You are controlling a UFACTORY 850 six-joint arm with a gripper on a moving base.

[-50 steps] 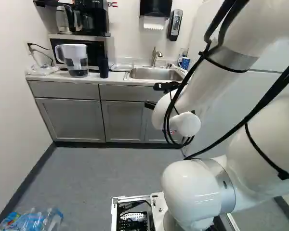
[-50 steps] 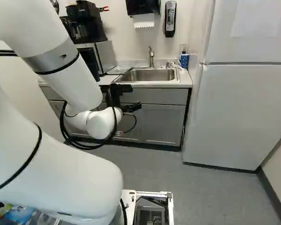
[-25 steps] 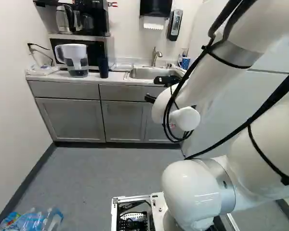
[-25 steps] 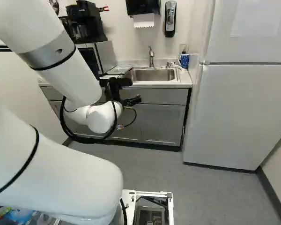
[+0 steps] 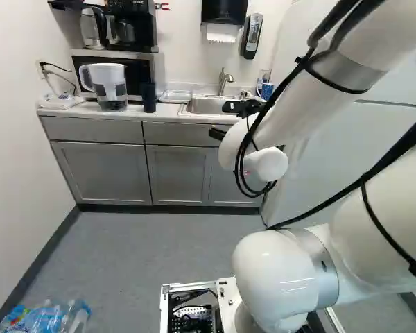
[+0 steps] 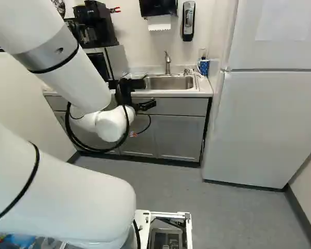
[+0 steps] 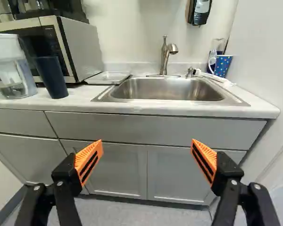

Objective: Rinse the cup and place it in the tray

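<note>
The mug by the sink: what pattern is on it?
Light dots on blue; the mug shows best in the wrist view.

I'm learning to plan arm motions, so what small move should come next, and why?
Probably raise the gripper a little before reaching: it is open and empty, in front of the cabinet doors, while the dark cup stands upright on the counter.

One sink (image 7: pixel 170 101); from it, one faucet (image 7: pixel 165 56) at twelve o'clock, one tray (image 7: pixel 106 82), one dark cup (image 7: pixel 52 77) and one pitcher (image 7: pixel 9 66) toward nine, one spotted mug (image 7: pixel 222 66) at two.
</note>
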